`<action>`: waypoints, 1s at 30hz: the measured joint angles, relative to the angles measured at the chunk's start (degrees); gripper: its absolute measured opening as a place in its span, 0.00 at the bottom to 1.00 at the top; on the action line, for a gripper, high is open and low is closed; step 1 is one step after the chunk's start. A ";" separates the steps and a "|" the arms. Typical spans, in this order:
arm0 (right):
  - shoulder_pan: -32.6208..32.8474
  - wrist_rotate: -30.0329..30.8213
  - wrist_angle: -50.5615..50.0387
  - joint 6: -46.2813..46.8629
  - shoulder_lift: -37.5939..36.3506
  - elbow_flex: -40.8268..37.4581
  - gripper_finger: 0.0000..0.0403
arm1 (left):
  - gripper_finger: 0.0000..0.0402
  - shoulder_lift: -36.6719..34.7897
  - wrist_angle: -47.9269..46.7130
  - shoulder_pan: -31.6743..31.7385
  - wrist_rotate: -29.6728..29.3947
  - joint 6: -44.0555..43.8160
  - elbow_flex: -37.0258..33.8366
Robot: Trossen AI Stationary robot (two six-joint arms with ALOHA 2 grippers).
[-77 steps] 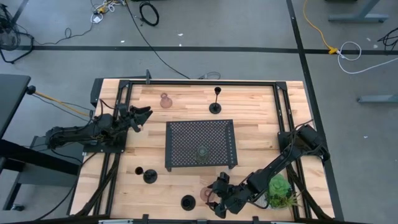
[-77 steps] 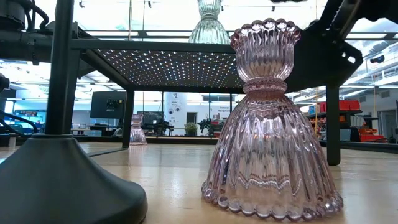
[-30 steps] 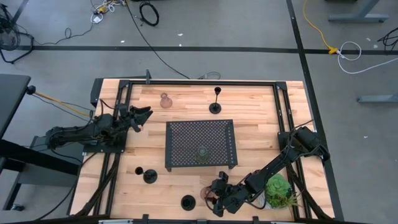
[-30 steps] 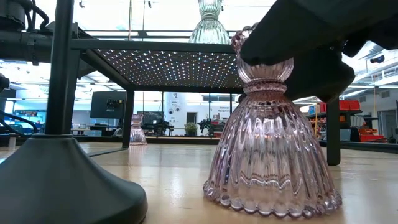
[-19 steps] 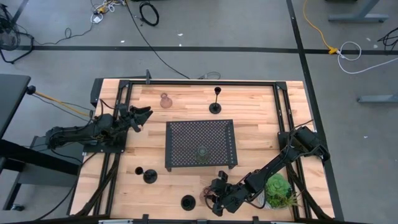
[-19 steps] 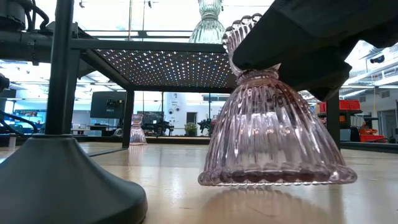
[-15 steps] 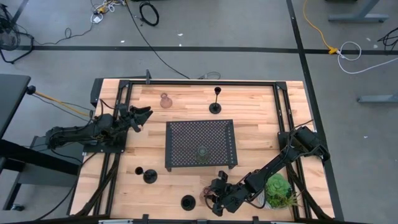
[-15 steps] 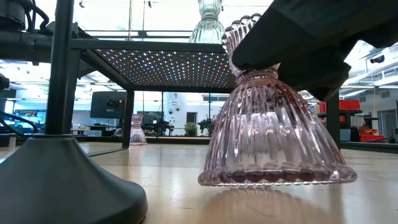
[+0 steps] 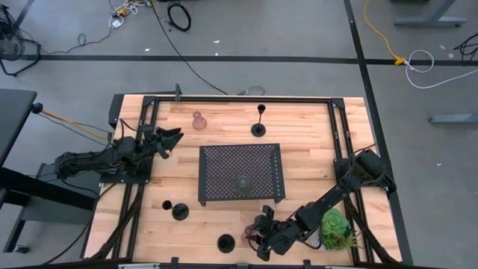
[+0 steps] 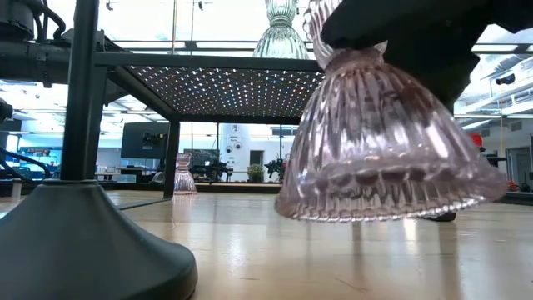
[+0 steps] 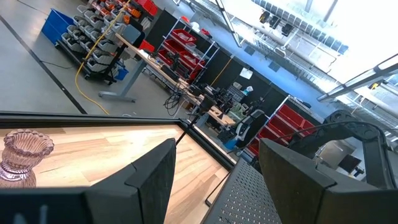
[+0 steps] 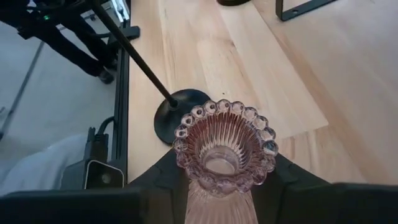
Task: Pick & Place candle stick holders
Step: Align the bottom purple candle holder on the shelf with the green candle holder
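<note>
A pink glass candle stick holder (image 10: 379, 142) hangs above the table by the near edge, with my right gripper (image 9: 255, 237) (image 12: 224, 177) shut on it. Its scalloped cup (image 12: 224, 140) faces the wrist camera. A black holder (image 12: 180, 109) with a thin stem stands beside it on its disc base. An olive-green glass holder (image 9: 243, 183) stands on the black perforated tray (image 9: 224, 161). Another glass holder (image 9: 199, 120) and a black stemmed one (image 9: 258, 119) stand at the far side. My left gripper (image 9: 173, 138) (image 11: 214, 177) waits open at the table's left. My right gripper pinches the pink holder's narrow neck (image 10: 350, 52), just under the cup, between its two fingers (image 12: 163, 180). The fingers reach in slanting down from the table's right side. The holder is lifted clear of the table and tilted, its wide ribbed skirt (image 10: 391, 192) hanging below the fingers.
One more black holder stands at the near left; one base (image 10: 83, 242) fills the low view's left. A leafy plant (image 9: 334, 228) sits at the near right beside my right arm. The tray stands on legs at mid-table.
My right gripper has raised the pink holder off the table. A second ago its skirt stood flat on the wood; then one side came up, and now the whole base hangs clear and tipped. The left arm has kept still.
</note>
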 joint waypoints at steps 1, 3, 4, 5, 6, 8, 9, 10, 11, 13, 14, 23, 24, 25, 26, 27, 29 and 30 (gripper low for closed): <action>0.00 0.02 -0.22 -0.23 -0.16 0.00 0.30 | 0.58 0.00 0.00 -0.02 0.00 0.00 0.00; 0.00 -0.06 -0.46 -0.61 -0.59 0.00 0.30 | 0.58 0.00 -0.01 -0.02 0.02 0.02 0.00; 0.00 -0.22 -1.07 -0.87 -1.08 0.00 0.30 | 0.58 0.00 0.00 0.00 0.00 0.02 0.01; 0.00 -0.38 -1.60 -0.88 -1.55 0.00 0.30 | 0.58 0.00 0.00 0.00 0.01 0.06 0.02; 0.00 -0.53 -2.02 -0.91 -2.07 0.00 0.30 | 0.58 0.00 0.00 -0.01 0.02 0.12 0.00; 0.01 -0.35 -4.06 -0.93 -3.15 0.00 0.30 | 0.58 0.00 0.04 -0.02 0.00 0.13 0.00; 0.02 -0.35 -4.43 -1.10 -3.59 0.00 0.30 | 0.58 0.00 0.03 -0.02 0.01 0.13 0.00; 0.02 -0.37 -4.51 -1.51 -4.07 0.00 0.30 | 0.58 0.00 0.04 -0.01 0.02 0.13 0.00; 0.06 -0.23 -4.59 -2.07 -4.62 0.00 0.30 | 0.58 0.00 0.07 -0.02 0.00 0.13 0.02; 0.04 0.00 -4.79 -3.24 -5.73 0.00 0.30 | 0.58 0.00 0.04 0.00 0.02 0.13 0.02; 0.04 0.07 -4.87 -3.70 -6.21 0.00 0.30 | 0.58 0.00 0.07 -0.02 0.00 0.13 0.00; 0.04 -0.47 -7.39 -9.00 -11.91 0.00 0.30 | 0.58 0.00 0.04 0.00 0.00 0.05 0.02; 0.04 -0.67 -8.02 -9.50 -12.60 0.00 0.30 | 0.58 0.00 0.03 0.00 0.00 0.04 0.02; 0.04 -0.93 -8.74 -9.96 -13.39 0.00 0.30 | 0.58 0.00 0.02 0.00 0.00 0.02 0.01; 0.04 -0.96 -9.61 -10.19 -14.24 0.00 0.30 | 0.58 0.00 0.02 0.00 0.00 0.00 0.02; 0.04 -0.93 -10.65 -10.43 -15.11 0.00 0.30 | 0.58 0.00 0.02 0.00 0.00 0.00 0.01; 0.02 -0.46 -12.50 -11.26 -16.81 0.00 0.30 | 0.58 0.00 0.02 -0.02 0.00 0.00 0.00; 0.01 0.10 -13.32 -11.55 -17.67 0.00 0.30 | 0.58 0.00 0.02 0.00 0.00 0.00 0.02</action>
